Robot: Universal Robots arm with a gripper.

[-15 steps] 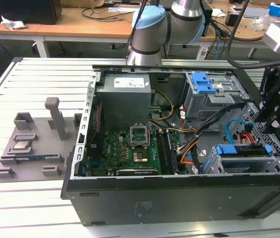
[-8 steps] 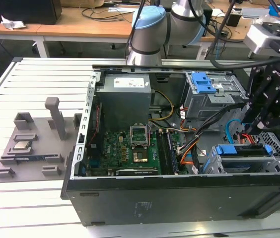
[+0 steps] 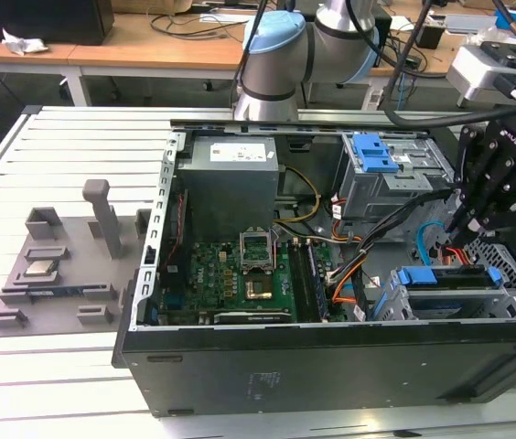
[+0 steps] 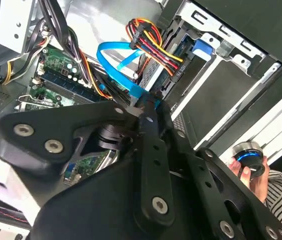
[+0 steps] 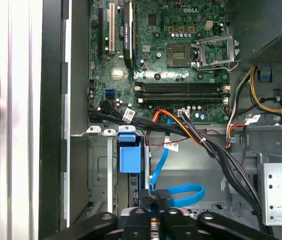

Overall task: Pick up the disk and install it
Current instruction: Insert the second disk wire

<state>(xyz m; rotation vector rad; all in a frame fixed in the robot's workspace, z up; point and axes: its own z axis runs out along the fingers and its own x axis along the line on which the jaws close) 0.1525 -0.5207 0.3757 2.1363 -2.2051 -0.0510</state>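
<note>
In the exterior view an open computer case point(image 3: 331, 302) lies on its side on a white slatted worktop point(image 3: 48, 366), its green motherboard point(image 3: 240, 274) exposed. The black claw point(image 3: 467, 222) hangs over the case toward the exterior view's right, above a drive bay where the disk point(image 3: 450, 279), with its blue carrier frame, sits on edge inside the case. A grey drive cage with a blue latch point(image 3: 379, 155) sits behind it, and a grey fixture tray point(image 3: 57, 274) lies on the worktop at the exterior view's left. In the second wrist view the claw point(image 4: 143, 107) is clenched, its fingertips pinched together at the connector of a blue data cable point(image 4: 112, 51), beside a bundle of red, yellow and orange wires point(image 4: 153, 42); a person's hand point(image 4: 253, 175) rests on a round knob. In the first wrist view the claw point(image 5: 153, 212) meets the blue data cable point(image 5: 181, 192) just beside the disk's blue carrier tab point(image 5: 130, 156)
</note>
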